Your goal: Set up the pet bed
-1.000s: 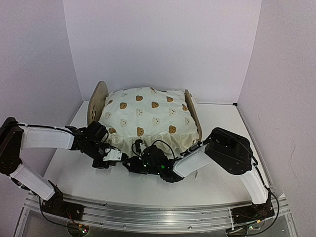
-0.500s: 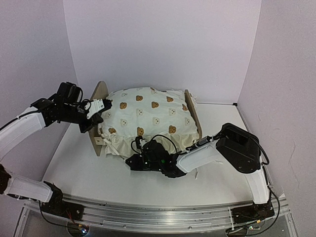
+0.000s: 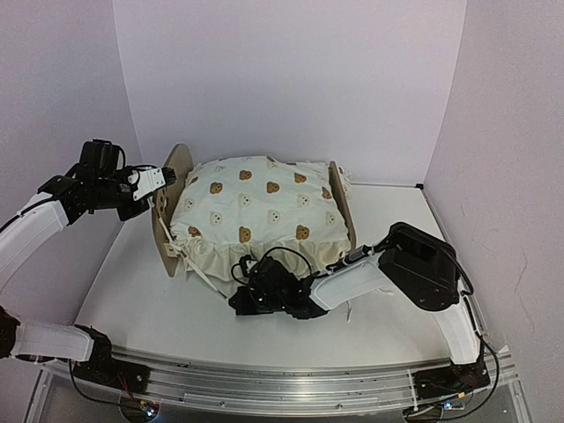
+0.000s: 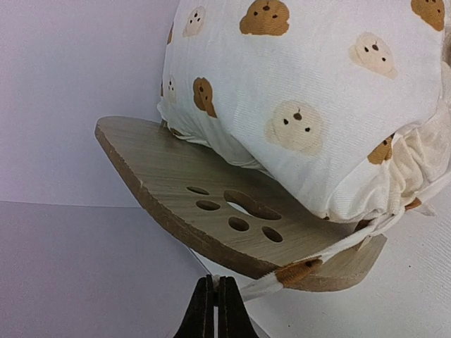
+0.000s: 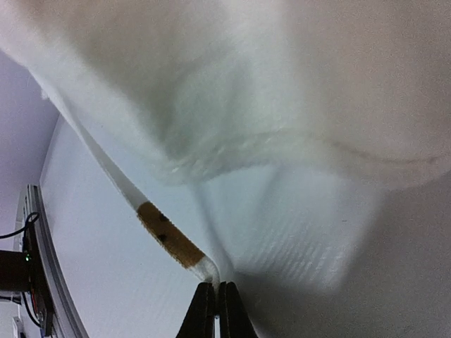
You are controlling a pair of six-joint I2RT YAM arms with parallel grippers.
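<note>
Light wood under cream bear-print bedding (image 3: 260,207): pet bed (image 3: 342,189) toward the back of the table (image 3: 115,300), long axis running left to right, rounded headboard (image 4: 162,176) at the left end. Just beside that headboard's upper edge, left gripper (image 3: 167,176), pinched shut; gripping anything or not, impossible to tell. Low in front of the near long side, right gripper (image 3: 236,301), seemingly clamped on a taut tie (image 3: 204,275) from the headboard corner. Likely better placed for steadying the frame: the left.
</note>
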